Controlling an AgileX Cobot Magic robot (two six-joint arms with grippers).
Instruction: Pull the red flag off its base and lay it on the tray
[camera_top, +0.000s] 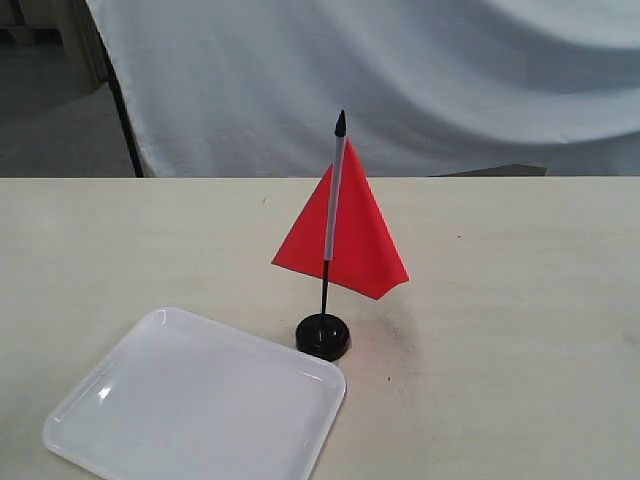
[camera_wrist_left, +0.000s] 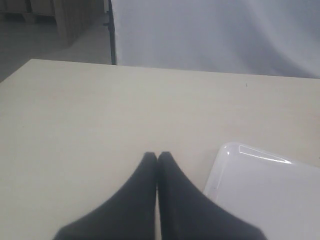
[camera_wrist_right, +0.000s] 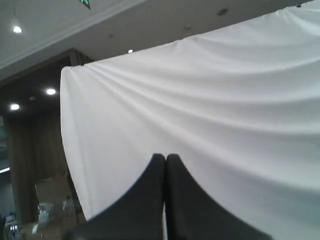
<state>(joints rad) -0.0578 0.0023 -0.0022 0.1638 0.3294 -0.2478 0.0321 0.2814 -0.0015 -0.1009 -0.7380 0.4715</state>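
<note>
The red flag (camera_top: 352, 235) stands upright on its thin black stick, planted in the round black base (camera_top: 323, 336) near the table's middle. The white tray (camera_top: 190, 405) lies at the front left, its corner close to the base. Neither gripper shows in the exterior view. In the left wrist view my left gripper (camera_wrist_left: 157, 156) is shut and empty above bare table, with a corner of the tray (camera_wrist_left: 265, 192) beside it. In the right wrist view my right gripper (camera_wrist_right: 165, 157) is shut and empty, pointing at the white backdrop; no task object shows there.
A white cloth backdrop (camera_top: 400, 80) hangs behind the far table edge. The pale table (camera_top: 520, 300) stretches right of the flag. A dark pole (camera_top: 125, 120) stands at the back left.
</note>
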